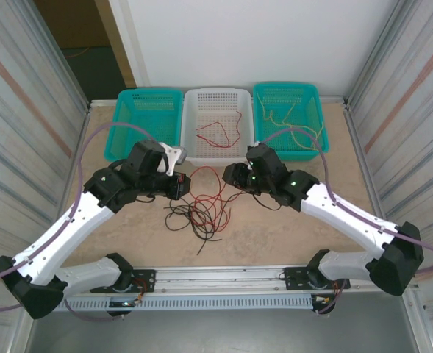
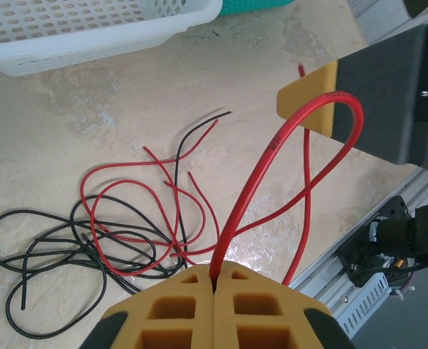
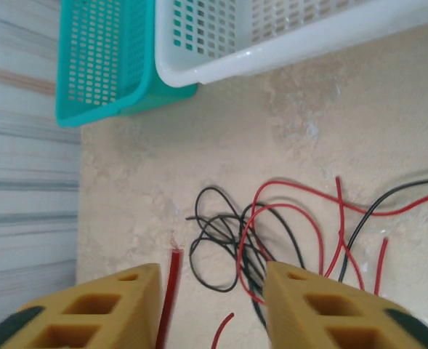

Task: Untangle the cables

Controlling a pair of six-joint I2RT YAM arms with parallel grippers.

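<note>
Only writing I can spot is some tiny dark print along the thin red wire [image 2: 272, 145] in the left wrist view, and it's too small to read.

That view has the left gripper [image 2: 215, 291] pinched tight on that wire. The wire arcs up from the yellow fingers into a tall loop, the top of which sits right against a yellow finger [image 2: 308, 98] of the other arm.

The right wrist view has the right gripper [image 3: 214, 305] with its jaws apart and a blurry bit of red wire just beside one finger.

The top view gives the full layout. The tangle of thin red and black wires [image 1: 201, 209] lies mid-table between the two grippers on the beige speckled table [image 1: 275, 243]. At the far edge, the white perforated plastic basket [image 1: 217, 92] holds loose red wires [image 1: 220, 132]. The right teal perforated plastic basket [image 1: 286, 87] holds thin yellow wires [image 1: 290, 121]. The left teal basket [image 1: 150, 93] stands beside the white one.
</note>
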